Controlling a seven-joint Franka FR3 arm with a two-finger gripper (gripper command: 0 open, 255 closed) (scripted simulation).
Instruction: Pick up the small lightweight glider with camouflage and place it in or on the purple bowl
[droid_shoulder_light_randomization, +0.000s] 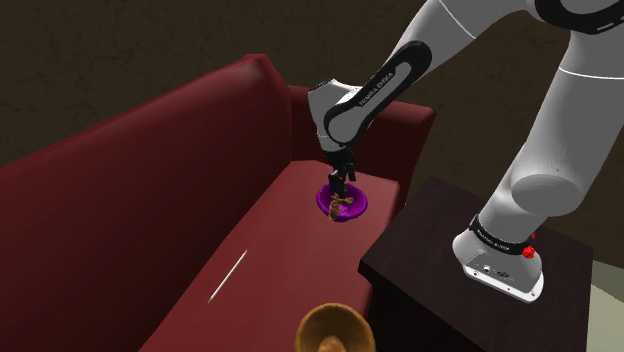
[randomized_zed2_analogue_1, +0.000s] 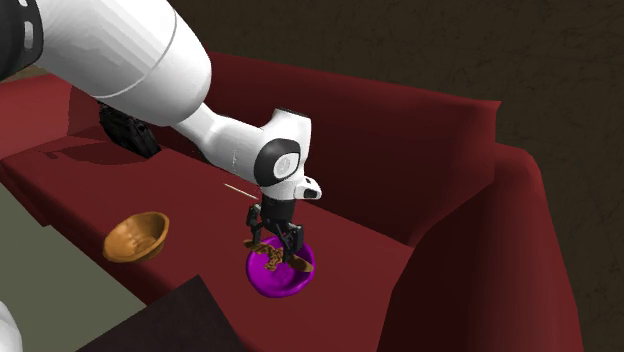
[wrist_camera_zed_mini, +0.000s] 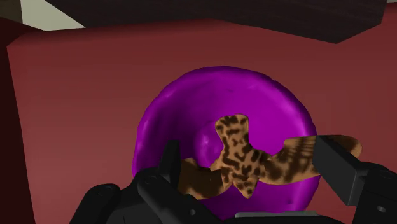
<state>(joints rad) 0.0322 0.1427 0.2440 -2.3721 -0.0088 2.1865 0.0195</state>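
The camouflage glider (wrist_camera_zed_mini: 238, 156), tan with dark brown blotches, lies in the purple bowl (wrist_camera_zed_mini: 191, 108) on the red sofa seat. My gripper (wrist_camera_zed_mini: 248, 153) hangs just above the bowl, open. Its two black fingers (wrist_camera_zed_mini: 169, 167) stand wide apart on either side of the glider's body. One wing tip reaches past the bowl's rim by the other finger. In the shoulder view the gripper (droid_shoulder_light_randomization: 340, 185) points straight down over the bowl (droid_shoulder_light_randomization: 358, 209) and the glider (droid_shoulder_light_randomization: 343, 206). The second exterior view has the gripper (randomized_zed2_analogue_1: 278, 240) over the glider (randomized_zed2_analogue_1: 272, 262) and the bowl (randomized_zed2_analogue_1: 288, 283).
The red sofa (droid_shoulder_light_randomization: 150, 200) has a high back and an armrest (droid_shoulder_light_randomization: 400, 120) close behind the bowl. A brown wooden bowl (droid_shoulder_light_randomization: 335, 330) sits near the seat's front edge. A thin white stick (droid_shoulder_light_randomization: 228, 277) lies on the seat. The dark stand (droid_shoulder_light_randomization: 430, 250) is beside the sofa.
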